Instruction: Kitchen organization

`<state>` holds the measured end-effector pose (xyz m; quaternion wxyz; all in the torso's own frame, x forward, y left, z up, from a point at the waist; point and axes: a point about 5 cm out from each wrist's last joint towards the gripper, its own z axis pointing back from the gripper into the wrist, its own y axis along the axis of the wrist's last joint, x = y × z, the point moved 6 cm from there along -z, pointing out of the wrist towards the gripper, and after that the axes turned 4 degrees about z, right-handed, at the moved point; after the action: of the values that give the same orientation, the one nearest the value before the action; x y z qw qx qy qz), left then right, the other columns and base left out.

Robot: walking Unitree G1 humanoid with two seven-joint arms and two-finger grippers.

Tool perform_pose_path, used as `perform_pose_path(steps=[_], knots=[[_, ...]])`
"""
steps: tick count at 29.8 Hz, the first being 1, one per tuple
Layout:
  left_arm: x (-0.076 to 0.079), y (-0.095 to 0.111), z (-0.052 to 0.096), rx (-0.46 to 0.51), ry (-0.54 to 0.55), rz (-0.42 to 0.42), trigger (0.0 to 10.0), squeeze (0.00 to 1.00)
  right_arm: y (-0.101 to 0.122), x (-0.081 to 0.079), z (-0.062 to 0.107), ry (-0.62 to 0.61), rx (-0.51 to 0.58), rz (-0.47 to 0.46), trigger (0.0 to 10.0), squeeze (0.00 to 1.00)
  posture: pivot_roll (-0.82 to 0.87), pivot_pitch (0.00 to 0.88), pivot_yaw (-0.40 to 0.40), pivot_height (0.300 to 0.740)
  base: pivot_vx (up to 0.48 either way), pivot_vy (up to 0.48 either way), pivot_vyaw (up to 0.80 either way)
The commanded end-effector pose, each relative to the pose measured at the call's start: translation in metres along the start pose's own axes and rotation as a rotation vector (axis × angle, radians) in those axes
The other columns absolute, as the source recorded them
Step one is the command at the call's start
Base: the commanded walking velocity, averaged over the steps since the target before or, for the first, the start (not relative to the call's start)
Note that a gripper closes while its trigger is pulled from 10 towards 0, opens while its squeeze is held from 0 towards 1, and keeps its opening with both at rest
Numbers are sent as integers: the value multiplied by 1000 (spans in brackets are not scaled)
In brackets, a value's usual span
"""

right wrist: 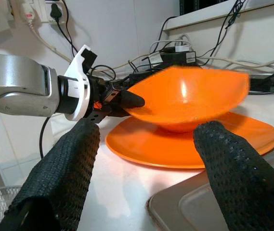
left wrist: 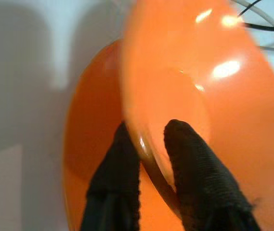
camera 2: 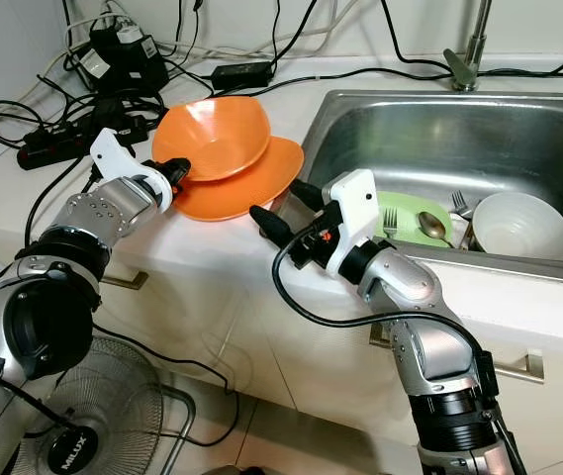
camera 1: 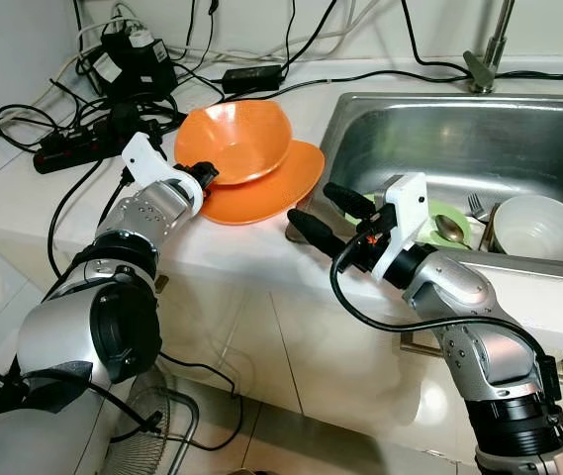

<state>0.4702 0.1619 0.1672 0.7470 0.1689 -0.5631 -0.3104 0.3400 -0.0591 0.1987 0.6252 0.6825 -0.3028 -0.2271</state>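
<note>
An orange bowl (camera 1: pixel 236 139) is tilted, its lower side over an orange plate (camera 1: pixel 281 193) on the white counter left of the sink. My left gripper (camera 1: pixel 205 178) is shut on the bowl's near-left rim; in the left wrist view one finger (left wrist: pixel 194 183) lies inside the bowl (left wrist: pixel 214 96) and the other outside, above the plate (left wrist: pixel 86 144). My right gripper (camera 1: pixel 311 203) stands open at the counter's front edge, just right of the plate, with nothing between its fingers (right wrist: pixel 64 168). It faces the bowl (right wrist: pixel 185 101).
The steel sink (camera 1: pixel 459 139) holds a white bowl (camera 1: pixel 541 228), a green plate (camera 1: pixel 456 220), a spoon and a fork. A power strip (camera 1: pixel 73 148), adapters and tangled cables lie at the back left. A faucet (camera 1: pixel 489 49) rises behind the sink; a floor fan (camera 2: pixel 73 435) stands below.
</note>
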Motion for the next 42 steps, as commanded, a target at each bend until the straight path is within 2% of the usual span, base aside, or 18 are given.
perform_pose_path(steps=[1,6,8,13,16,17,18,20,21,23,25,26,32,37,42], knots=[[-4,8,1,20,15,-45,0,0,4,0,-4,-1,9,11,10000,0,-129,29,195,740,0,0,0],[3,15,2,66,-32,-72,0,0,4,7,-6,-28,7,17,10000,0,-127,22,190,740,0,0,0],[12,28,4,146,-103,-89,0,0,6,15,-8,-64,12,16,10000,0,-126,19,184,740,0,0,0],[22,34,7,203,-193,-130,0,0,8,27,-10,-128,23,3,10000,0,-126,15,175,740,0,0,0],[32,34,11,243,-266,-236,0,0,13,46,-11,-223,58,-29,10000,0,-120,11,170,740,0,0,0],[39,32,14,244,-308,-272,0,0,16,51,-10,-246,74,-49,10000,0,-116,11,167,740,0,0,0],[51,24,19,240,-394,-353,0,0,18,58,-9,-270,96,-83,10000,0,-112,9,163,740,0,0,0],[55,21,21,239,-423,-379,0,0,19,60,-9,-275,101,-93,10000,0,-112,9,163,740,0,0,0],[64,15,29,245,-488,-420,0,0,18,65,-8,-292,107,-124,10000,0,-107,8,160,740,0,0,0],[67,13,32,251,-514,-428,0,0,18,67,-8,-300,110,-133,10000,0,-103,7,158,740,0,0,0],[75,7,43,270,-577,-466,0,0,18,72,-8,-319,120,-160,10000,0,-99,6,156,740,0,0,0],[77,5,52,300,-610,-460,0,0,19,76,-8,-336,128,-179,10000,0,-94,4,152,740,0,0,0],[81,12,69,370,-642,-374,0,0,21,83,-10,-370,149,-198,10000,0,-88,0,142,740,0,0,0],[85,12,76,383,-660,-367,0,0,24,89,-10,-402,166,-201,10000,0,-82,0,137,740,0,0,0],[92,10,87,375,-702,-318,0,0,27,98,-10,-435,186,-218,10000,0,-76,0,134,740,0,0,0]])
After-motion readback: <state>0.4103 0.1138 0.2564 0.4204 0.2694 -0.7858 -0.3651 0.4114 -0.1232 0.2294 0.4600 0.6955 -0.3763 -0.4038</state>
